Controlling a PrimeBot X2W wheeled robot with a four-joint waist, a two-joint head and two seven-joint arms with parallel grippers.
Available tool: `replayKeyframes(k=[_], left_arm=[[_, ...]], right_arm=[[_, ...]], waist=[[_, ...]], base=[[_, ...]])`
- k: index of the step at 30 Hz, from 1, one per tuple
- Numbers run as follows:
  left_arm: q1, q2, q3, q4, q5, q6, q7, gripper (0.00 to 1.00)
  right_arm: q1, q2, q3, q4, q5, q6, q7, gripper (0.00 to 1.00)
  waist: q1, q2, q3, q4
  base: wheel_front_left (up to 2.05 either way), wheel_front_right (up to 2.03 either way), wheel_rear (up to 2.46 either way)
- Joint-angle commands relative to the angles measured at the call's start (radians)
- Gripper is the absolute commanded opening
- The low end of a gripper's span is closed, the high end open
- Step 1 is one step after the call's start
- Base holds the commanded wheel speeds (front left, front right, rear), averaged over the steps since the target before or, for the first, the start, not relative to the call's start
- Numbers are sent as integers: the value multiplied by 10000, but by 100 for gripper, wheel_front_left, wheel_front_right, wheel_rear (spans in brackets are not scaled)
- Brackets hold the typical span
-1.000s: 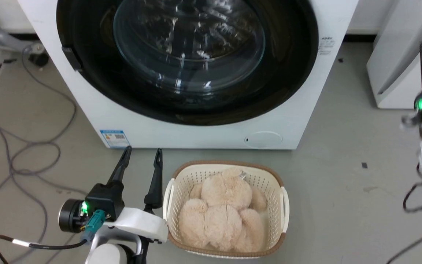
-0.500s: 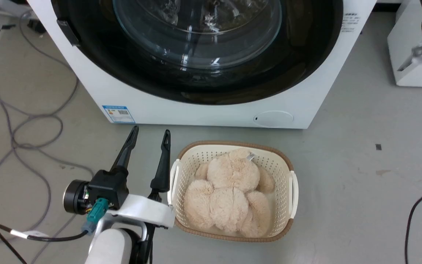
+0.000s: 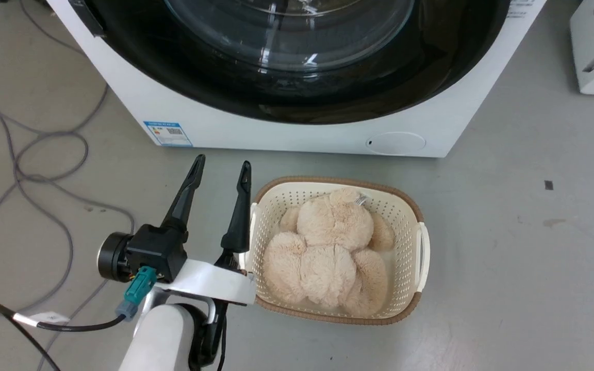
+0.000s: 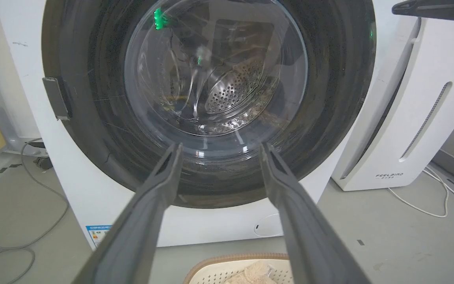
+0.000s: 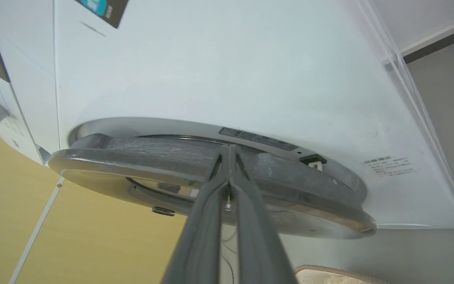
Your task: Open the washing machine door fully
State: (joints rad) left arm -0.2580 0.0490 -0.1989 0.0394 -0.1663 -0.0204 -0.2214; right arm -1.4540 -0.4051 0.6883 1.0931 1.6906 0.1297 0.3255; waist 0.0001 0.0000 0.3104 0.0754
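Washing machine door (image 5: 148, 152) lies edge-on past right pincer (image 5: 229, 152).

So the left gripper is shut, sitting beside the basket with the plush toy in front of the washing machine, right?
Not quite: the left gripper is open, its two fingers clearly apart, as the head view shows. The rest holds: it sits beside the basket with the plush toy, in front of the washing machine.

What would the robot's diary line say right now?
right claw: shut, tips at washing machine door rim | left claw: open, empty, beside basket | door: not fully open
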Motion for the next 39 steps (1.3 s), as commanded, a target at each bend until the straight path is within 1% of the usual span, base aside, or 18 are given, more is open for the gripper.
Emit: replayKeyframes(k=[1, 4, 5, 11, 12, 17, 23, 31, 39], left_arm=[[-172, 12, -49, -11, -55, 23, -76, 100], [-278, 12, -103, -6, -112, 30, -139, 100], [-336, 12, -150, 5, -153, 39, -181, 100], [-553, 12, -320, 11, -299, 80, -307, 100], [-553, 12, -320, 11, -299, 80, -307, 100], [-729, 12, -417, 33, -403, 75, -404, 100], [-739, 12, -426, 68, -423, 96, -404, 100], [-653, 12, -452, 153, -410, 113, -404, 100], [-515, 12, -478, 355, -431, 78, -404, 100]], right_arm=[[-370, 8, 166, 212, 281, 9, 66, 0], [-831, 125, 647, 574, 541, 9, 388, 0], [-1108, 214, 964, 810, 722, 9, 570, 0], [-1862, 435, 1941, 1486, 1255, 10, 877, 0], [-1862, 435, 1941, 1486, 1255, 10, 877, 0], [-2244, 390, 2636, 1973, 1847, 10, 1215, 0], [-2056, 558, 2981, 1975, 1807, 10, 1594, 0], [-1847, 889, 3182, 1976, 1889, 10, 2170, 0], [-1460, 1159, 3202, 1876, 1912, 10, 2315, 0]], waist=[[-1, 0, 55, 31], [-1, 0, 200, 71], [-1, 0, 283, 98], [-1, 0, 606, 177], [-1, 0, 606, 177], [-1, 0, 855, 269], [-1, 0, 869, 307], [-1, 0, 700, 283], [-1, 0, 382, 246]], base=[[0, 0, 0], [0, 0, 0], [0, 0, 0], [0, 0, 0], [0, 0, 0], [0, 0, 0], [0, 0, 0], [0, 0, 0], [0, 0, 0]])
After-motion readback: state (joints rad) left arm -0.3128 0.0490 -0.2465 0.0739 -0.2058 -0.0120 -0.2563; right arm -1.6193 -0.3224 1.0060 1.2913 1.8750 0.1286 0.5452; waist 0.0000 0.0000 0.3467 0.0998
